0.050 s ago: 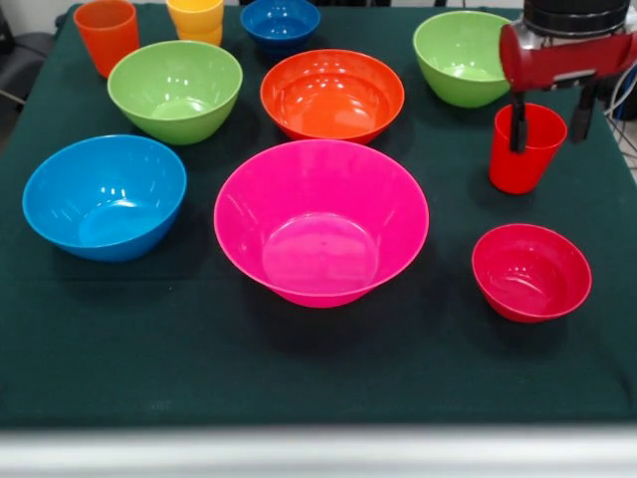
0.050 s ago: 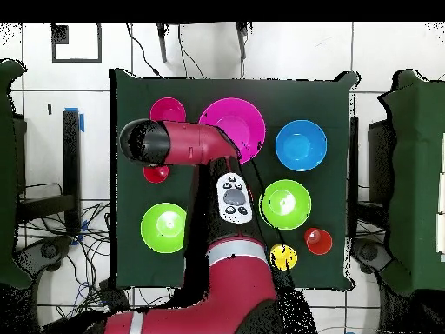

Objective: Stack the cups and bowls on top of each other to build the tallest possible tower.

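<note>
Front view: the tabletop (image 1: 119, 368) wears a dark green cloth, and nothing on it is stacked except perhaps the yellow cups. Seven glossy bowls stand apart from one another, all mouth up. The large pink bowl (image 1: 320, 221) sits in the middle, the widest of all. The light blue bowl (image 1: 104, 196) is at its left, the orange bowl (image 1: 331, 95) behind it. One lime green bowl (image 1: 174, 90) stands at the back left, the second lime green bowl (image 1: 460, 57) at the back right. The small dark blue bowl (image 1: 280, 22) is at the far edge, the small red bowl (image 1: 530, 271) at the front right. Of cups I count an orange cup (image 1: 106, 35), a yellow cup (image 1: 197, 20) that seems to be two nested, and a red cup (image 1: 525, 147). The gripper (image 1: 549, 119) hangs over the red cup, its jaws open, one finger above and in front of the cup and the other beyond its rim.

Overhead view: the red arm (image 2: 187, 143) crosses the cloth and hides the orange bowl and the dark blue one. Five bowls and three cups show.
</note>
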Controlling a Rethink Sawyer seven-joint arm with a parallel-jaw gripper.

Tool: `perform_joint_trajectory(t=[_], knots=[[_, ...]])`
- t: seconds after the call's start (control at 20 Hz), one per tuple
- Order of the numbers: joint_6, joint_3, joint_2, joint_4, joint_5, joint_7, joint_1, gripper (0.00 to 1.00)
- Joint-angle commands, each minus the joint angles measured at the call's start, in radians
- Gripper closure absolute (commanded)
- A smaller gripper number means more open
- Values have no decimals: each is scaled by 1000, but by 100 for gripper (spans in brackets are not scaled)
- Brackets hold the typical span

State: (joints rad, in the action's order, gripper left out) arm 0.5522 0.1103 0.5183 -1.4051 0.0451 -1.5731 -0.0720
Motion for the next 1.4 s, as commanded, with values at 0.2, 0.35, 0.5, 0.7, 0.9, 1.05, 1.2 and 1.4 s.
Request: perform_joint_trajectory(t=[0.2, 0.35, 0.5, 0.7, 0.9, 1.05, 1.2, 1.4], knots=[[139, -101, -31, 93, -111, -83, 78, 0], [150, -105, -1, 34, -96, -101, 81, 0], [153, -117, 13, -13, -85, -114, 89, 0], [185, -125, 46, -79, -62, -128, 98, 0], [230, -125, 49, -104, -57, -115, 89, 0], [219, -116, 4, -73, -56, -120, 85, 0], [201, -102, -35, -56, -46, -123, 77, 0], [125, -61, -54, -102, -29, -103, 44, 0]])
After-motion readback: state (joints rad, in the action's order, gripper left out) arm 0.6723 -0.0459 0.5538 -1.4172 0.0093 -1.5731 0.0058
